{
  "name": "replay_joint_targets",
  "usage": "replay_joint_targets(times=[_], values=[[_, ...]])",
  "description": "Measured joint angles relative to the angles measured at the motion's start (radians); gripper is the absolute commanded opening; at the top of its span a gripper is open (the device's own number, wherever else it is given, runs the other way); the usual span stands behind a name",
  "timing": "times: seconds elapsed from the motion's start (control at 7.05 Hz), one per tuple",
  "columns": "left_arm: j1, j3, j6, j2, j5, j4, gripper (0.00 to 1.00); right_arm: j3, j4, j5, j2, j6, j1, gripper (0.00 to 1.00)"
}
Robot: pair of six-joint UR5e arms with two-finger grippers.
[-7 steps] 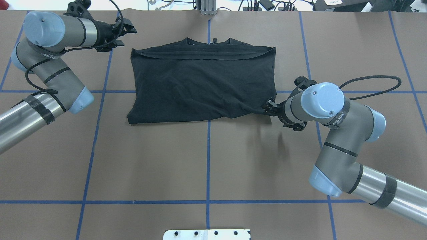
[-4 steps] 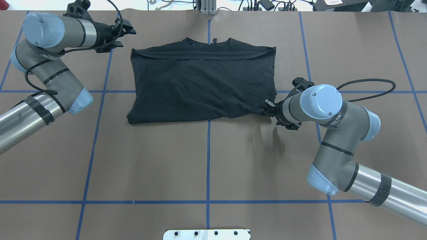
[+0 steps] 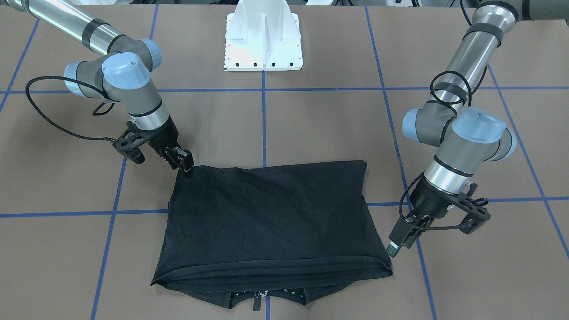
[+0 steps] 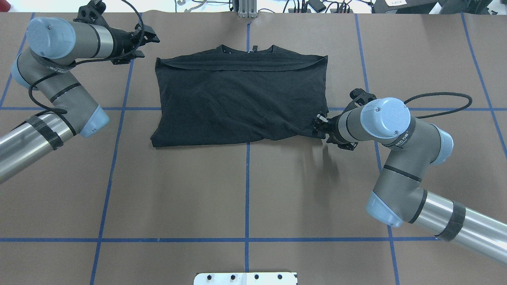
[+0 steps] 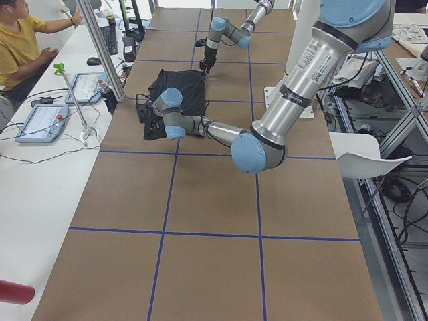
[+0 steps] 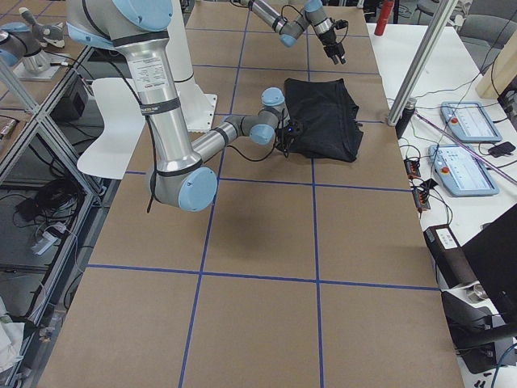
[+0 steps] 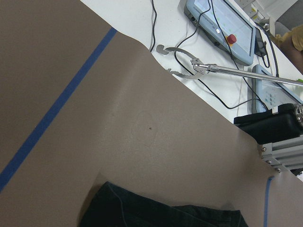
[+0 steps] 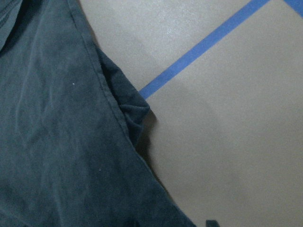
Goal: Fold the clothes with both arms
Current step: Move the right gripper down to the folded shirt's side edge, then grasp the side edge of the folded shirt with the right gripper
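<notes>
The black T-shirt lies folded into a rectangle at the middle of the table, collar at the far edge. Its chest graphic is hidden. My right gripper is low at the shirt's near right corner, closing on the drawn-out tip of cloth. In the front view it touches that corner. The right wrist view shows the shirt's hem flat on the table. My left gripper hovers open and empty just outside the shirt's far left corner; it also shows in the front view. The left wrist view shows only a shirt edge.
The white mounting base stands at the robot's side of the table. Blue tape lines cross the brown table cover. Cables and control tablets lie beyond the far edge, where an operator sits.
My right gripper has shifted slightly toward the far side at the shirt's corner. My left gripper has drawn back a little to the left. The shirt has kept its shape.
</notes>
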Motion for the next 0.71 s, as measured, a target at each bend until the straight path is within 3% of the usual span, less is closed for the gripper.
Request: replay_joint_targets(times=[0.14, 0.28, 0.71], values=[[0.0, 0.0, 0.0, 0.0, 0.0, 0.0, 0.76, -0.003, -0.002, 0.0, 0.0, -0.004, 0.002, 0.32], [0.0, 0.0, 0.0, 0.0, 0.0, 0.0, 0.76, -0.006, -0.002, 0.0, 0.0, -0.005, 0.002, 0.0], [-0.001, -0.001, 0.0, 0.0, 0.0, 0.0, 0.76, -0.006, 0.0, 0.008, 0.0, -0.006, 0.004, 0.0]])
